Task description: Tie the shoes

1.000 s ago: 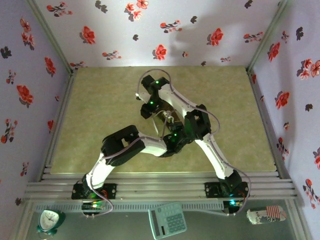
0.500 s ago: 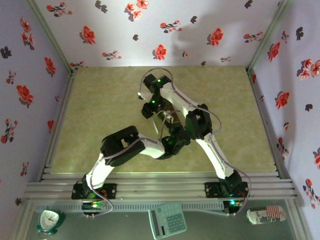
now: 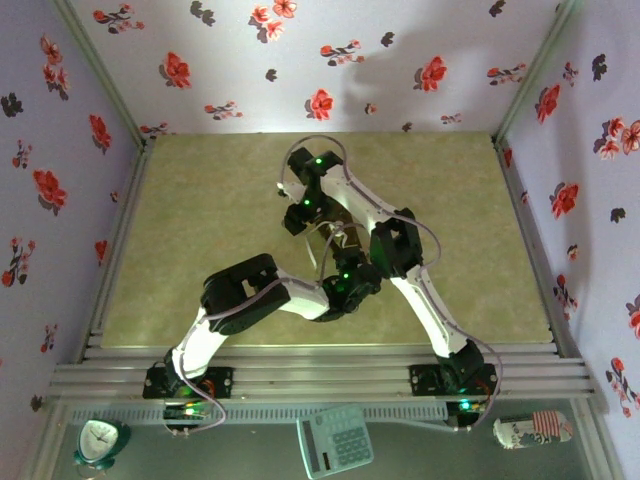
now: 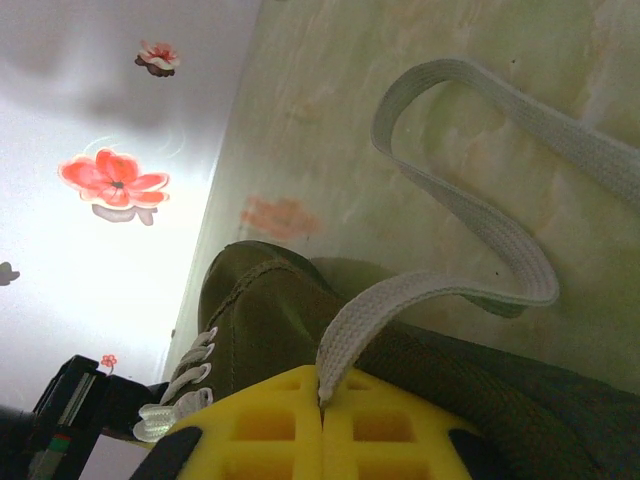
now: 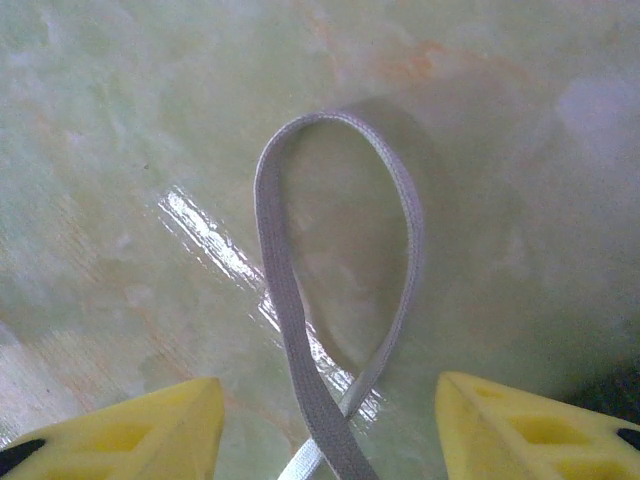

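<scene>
Well short of tied, judging by the laces: no knot, no bow, nothing wrapped or pulled through that can be made out. Olive sneaker (image 4: 270, 310) near the middle of the tabletop (image 3: 200, 200), mostly hidden beneath the two crossed arms in the top view and just beyond the left jaws in the left wrist view.

Left jaws pressed together, pinching one white lace (image 4: 480, 215) right at their tip. From there runs out over the tabletop, doubles back in a long loose bend and leaves the frame at the right.

Right jaws spread, holding nothing, poised either side of a lace loop (image 5: 275, 260) on the tabletop, its strands crossing low between the yellow fingers (image 5: 150, 420). Cannot tell whether this is the same lace as the pinched one.

Done so far, apparently: one lace gripped, one loop formed and lined up for the other arm. Left to do, probably: closing on that loop, wrapping the free strand around it, pulling through, drawing tight.

Against the top view of a second ago, little change. Left wrist drawn slightly back toward the near edge and leftward; right wrist nudged a touch to the right, over much the same spot. Right jaws spread about as before, left ones clamped throughout.
</scene>
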### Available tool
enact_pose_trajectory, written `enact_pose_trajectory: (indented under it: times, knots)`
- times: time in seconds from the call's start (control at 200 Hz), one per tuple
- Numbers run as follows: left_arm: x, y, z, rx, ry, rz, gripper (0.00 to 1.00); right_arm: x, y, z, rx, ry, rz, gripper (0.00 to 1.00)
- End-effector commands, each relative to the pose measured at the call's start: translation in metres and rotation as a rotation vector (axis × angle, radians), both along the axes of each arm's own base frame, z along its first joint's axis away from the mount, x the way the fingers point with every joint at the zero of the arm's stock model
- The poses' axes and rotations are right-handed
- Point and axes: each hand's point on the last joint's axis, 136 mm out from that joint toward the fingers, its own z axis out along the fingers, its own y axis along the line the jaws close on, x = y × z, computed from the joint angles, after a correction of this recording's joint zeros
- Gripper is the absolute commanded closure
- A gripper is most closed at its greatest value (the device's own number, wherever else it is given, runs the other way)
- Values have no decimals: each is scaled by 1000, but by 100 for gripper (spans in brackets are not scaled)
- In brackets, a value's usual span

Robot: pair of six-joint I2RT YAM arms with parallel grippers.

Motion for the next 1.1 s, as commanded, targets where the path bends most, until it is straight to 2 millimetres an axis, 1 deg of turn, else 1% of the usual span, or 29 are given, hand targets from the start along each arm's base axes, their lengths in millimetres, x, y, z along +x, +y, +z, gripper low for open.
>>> enact_pose_trajectory:
  times: [0.0,0.08,0.16,0.29,0.37,0.43,0.5,0.62,0.745,0.82,0.94,1.095]
  knots:
    - [-41,35,-88,346,150,-76,100,9,-11,-28,-37,24,-25,41]
    - [-42,34,-88,345,150,-77,100,3,-9,-33,-26,58,-13,42]
    - [-42,34,-90,352,150,-80,100,1,-12,-40,-43,71,-13,42]
    - [-42,34,-91,354,150,-78,100,11,-29,-50,-150,7,-29,42]
    - [-42,33,-92,354,152,-79,100,20,-36,-51,-197,-43,-38,40]
    - [-42,33,-92,356,150,-78,100,24,-37,-51,-207,-70,-39,38]
    - [-42,33,-93,356,151,-80,100,25,-34,-53,-201,-78,-32,36]
    - [-42,33,-92,354,150,-79,100,15,-29,-62,-202,-54,13,35]
    - [-42,33,-93,354,149,-79,100,2,-30,-70,-215,-10,48,39]
    - [-42,33,-94,356,150,-78,100,-3,-30,-71,-211,12,60,39]
    - [-41,33,-93,355,150,-79,100,-17,-25,-72,-177,68,90,39]
    - [-42,33,-95,359,150,-80,100,-21,-19,-71,-143,92,94,41]
